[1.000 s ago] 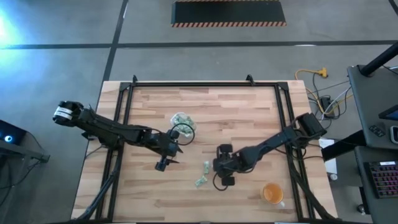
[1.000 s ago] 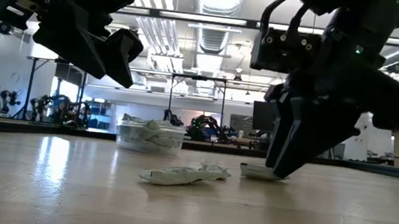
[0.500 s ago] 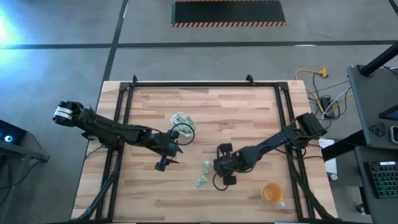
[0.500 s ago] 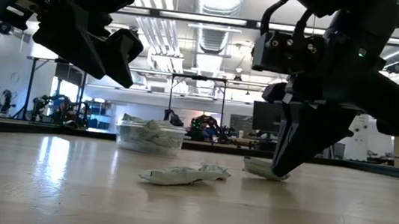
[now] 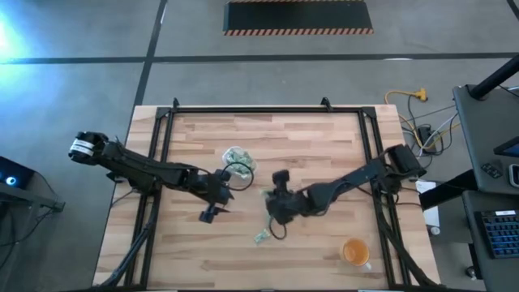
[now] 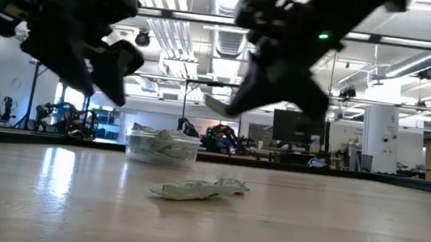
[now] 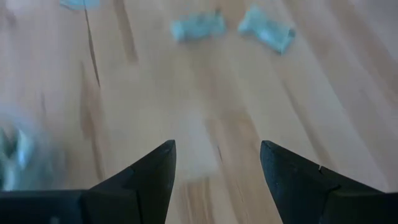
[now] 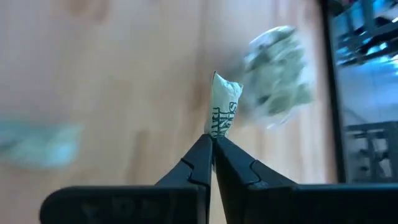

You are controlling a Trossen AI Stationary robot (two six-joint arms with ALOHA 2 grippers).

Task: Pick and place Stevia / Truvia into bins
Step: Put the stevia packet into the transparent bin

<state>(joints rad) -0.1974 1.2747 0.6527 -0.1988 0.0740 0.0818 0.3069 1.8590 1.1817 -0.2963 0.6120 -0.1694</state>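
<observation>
Left gripper (image 5: 212, 212): matte black, tapered fingers spread apart with nothing between them, poised above bare planks just beside the tub, towards the bench's front edge.
Tub (image 5: 237, 159): clear, round-cornered plastic near the bench's middle, heaped with crumpled pale green-and-white packets.
Held packet (image 8: 224, 109): flat paper rectangle, white with dark print, creased at its top, standing upright out of the fingertips, lifted off the wood near the tub.
Right gripper (image 5: 271, 197): dark fingers pressed together, pinching that packet by its lower edge.
Loose packet (image 5: 261, 238): wrinkled, lying flat towards the front edge.
Bench (image 5: 324, 146): pale, striped wooden planks.
Orange cup (image 5: 354, 253): glossy, round, at the front right corner.
</observation>
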